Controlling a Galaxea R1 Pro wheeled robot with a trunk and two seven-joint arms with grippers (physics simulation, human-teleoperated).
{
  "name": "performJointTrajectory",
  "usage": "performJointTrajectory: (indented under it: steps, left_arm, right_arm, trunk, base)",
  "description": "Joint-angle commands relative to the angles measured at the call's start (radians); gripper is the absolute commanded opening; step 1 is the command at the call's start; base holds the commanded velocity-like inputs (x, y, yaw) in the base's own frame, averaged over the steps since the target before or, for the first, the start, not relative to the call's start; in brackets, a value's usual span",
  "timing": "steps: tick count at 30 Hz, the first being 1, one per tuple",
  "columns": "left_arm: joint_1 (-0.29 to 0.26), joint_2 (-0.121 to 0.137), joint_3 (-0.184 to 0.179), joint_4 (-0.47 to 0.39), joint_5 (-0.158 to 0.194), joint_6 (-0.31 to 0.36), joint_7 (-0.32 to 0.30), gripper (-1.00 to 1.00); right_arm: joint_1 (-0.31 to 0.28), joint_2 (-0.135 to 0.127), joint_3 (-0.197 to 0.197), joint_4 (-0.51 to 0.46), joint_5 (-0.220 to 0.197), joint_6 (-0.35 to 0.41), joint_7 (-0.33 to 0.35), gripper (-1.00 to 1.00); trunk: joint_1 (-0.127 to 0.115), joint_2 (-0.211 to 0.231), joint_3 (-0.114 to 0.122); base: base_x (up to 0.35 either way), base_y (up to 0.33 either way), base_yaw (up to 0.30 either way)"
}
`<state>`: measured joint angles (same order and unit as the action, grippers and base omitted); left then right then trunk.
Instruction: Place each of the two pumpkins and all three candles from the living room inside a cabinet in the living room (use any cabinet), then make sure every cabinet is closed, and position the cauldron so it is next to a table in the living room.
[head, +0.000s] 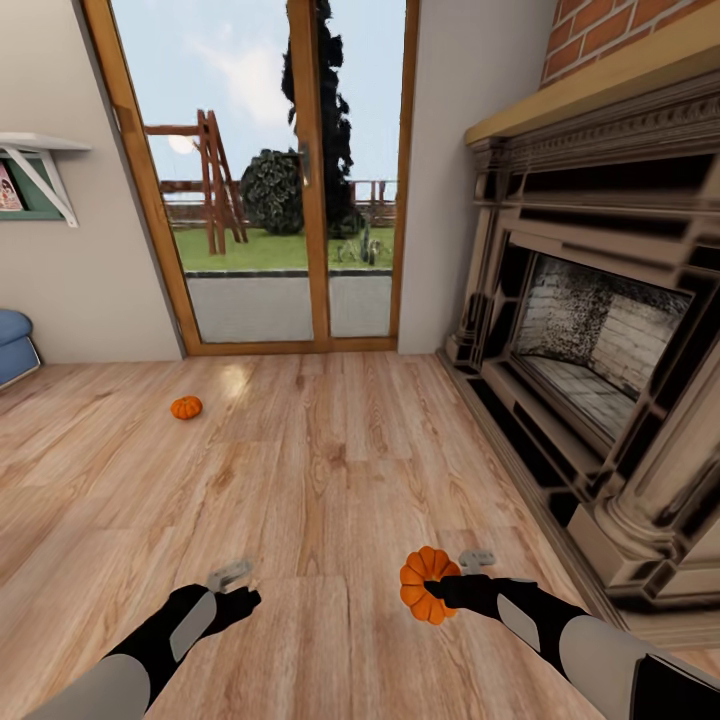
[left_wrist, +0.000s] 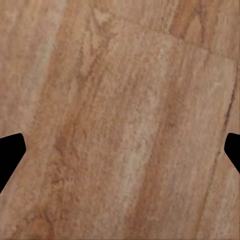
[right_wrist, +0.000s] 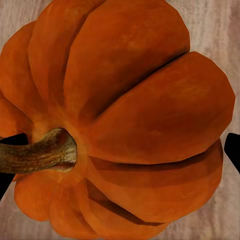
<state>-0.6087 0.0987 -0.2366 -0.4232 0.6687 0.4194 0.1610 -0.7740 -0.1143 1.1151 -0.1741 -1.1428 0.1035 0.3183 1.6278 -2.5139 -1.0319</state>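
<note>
One ribbed orange pumpkin (head: 428, 584) is gripped by the right gripper (head: 447, 588).
The left gripper (head: 236, 586) is spread, empty; a cabinet must be found next.

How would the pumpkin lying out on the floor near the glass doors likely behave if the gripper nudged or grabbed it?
The far pumpkin is round and ribbed and sits on smooth wooden floor, so a nudge would probably roll it. The one in the right gripper, pumpkin, keeps its shape, suggesting both are rigid. Curved sides may slip unless gripped centrally.
</note>
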Motion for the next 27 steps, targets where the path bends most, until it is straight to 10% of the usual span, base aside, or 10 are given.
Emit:
performJointTrajectory:
  steps: [1, 21, 27]
  left_arm:
    - [0.000, 0.001, -0.007, 0.010, 0.011, -0.008, 0.008, 1.00]
    - [0.000, 0.003, -0.008, 0.034, 0.010, -0.033, 0.007, 1.00]
    - [0.000, 0.003, -0.007, 0.034, 0.009, -0.033, 0.008, 1.00]
  right_arm:
    - [-0.001, -0.001, 0.003, -0.001, -0.008, 0.005, 0.001, -1.00]
    - [-0.001, 0.002, 0.008, -0.001, -0.005, 0.004, -0.001, -1.00]
    - [-0.001, 0.002, 0.006, -0.001, 0.066, 0.003, -0.001, -1.00]
  trunk:
    - [0.000, 0.000, -0.001]
    - [0.000, 0.000, 0.003]
    - [0.000, 0.000, 0.009]
  base:
    - [0.000, 0.000, 0.001]
    - [0.193, 0.189, 0.045]
    - [0.271, 0.245, 0.224]
